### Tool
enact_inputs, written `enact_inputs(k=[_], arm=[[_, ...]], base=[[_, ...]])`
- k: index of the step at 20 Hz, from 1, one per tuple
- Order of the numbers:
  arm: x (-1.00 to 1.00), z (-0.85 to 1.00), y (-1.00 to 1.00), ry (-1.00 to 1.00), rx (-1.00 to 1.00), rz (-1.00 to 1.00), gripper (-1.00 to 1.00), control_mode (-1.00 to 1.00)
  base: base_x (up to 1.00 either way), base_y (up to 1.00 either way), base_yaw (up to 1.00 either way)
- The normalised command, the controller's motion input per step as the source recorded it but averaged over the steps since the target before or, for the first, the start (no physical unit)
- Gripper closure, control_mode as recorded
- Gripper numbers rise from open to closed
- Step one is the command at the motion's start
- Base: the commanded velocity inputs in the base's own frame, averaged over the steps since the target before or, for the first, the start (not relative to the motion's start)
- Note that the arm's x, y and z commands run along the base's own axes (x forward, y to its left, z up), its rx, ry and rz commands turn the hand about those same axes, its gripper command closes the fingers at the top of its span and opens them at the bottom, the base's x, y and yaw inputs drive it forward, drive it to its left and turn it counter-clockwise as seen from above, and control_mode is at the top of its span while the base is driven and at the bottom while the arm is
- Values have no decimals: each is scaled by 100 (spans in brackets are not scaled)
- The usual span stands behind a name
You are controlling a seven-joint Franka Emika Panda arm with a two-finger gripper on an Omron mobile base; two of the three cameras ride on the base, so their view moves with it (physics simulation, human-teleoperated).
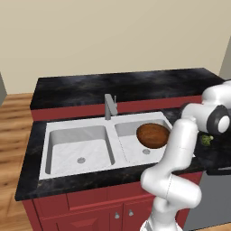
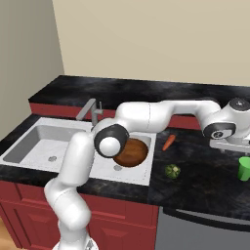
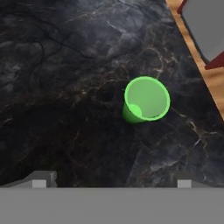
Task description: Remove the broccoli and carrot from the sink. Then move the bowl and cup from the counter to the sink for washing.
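The green cup (image 3: 146, 99) stands upright on the black counter (image 3: 65, 87), below and to one side of my open gripper (image 3: 113, 183) and apart from both fingertips. From the right base, the cup (image 2: 244, 168) sits at the far right, near my hand. The reddish-brown bowl (image 2: 133, 152) lies in the right basin of the sink (image 2: 41, 141), partly behind my elbow. On the counter to the right of the sink lie the carrot (image 2: 168, 142) and, nearer the front, the broccoli (image 2: 172, 171). The left base view shows the bowl (image 1: 153, 135) and the broccoli (image 1: 206, 140) beside my forearm.
A grey faucet (image 1: 109, 107) rises at the sink's centre back. Behind it runs a raised black ledge (image 1: 122, 83) against the wall. The counter's side edge (image 3: 188, 39) passes close to the cup, with wooden floor beyond. A grey appliance front (image 2: 205, 229) sits under the counter.
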Motion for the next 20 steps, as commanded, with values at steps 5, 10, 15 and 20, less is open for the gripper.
enact_inputs(k=[5,10,15,20], arm=[[15,-15,0,0,0,6,-100,-100],[17,-14,-2,1,0,4,-100,-100],[17,-11,-10,2,0,3,-100,-100],[16,-8,-17,4,0,2,-100,-100]], base=[[0,0,0],[0,0,0],[0,0,0],[0,0,0]])
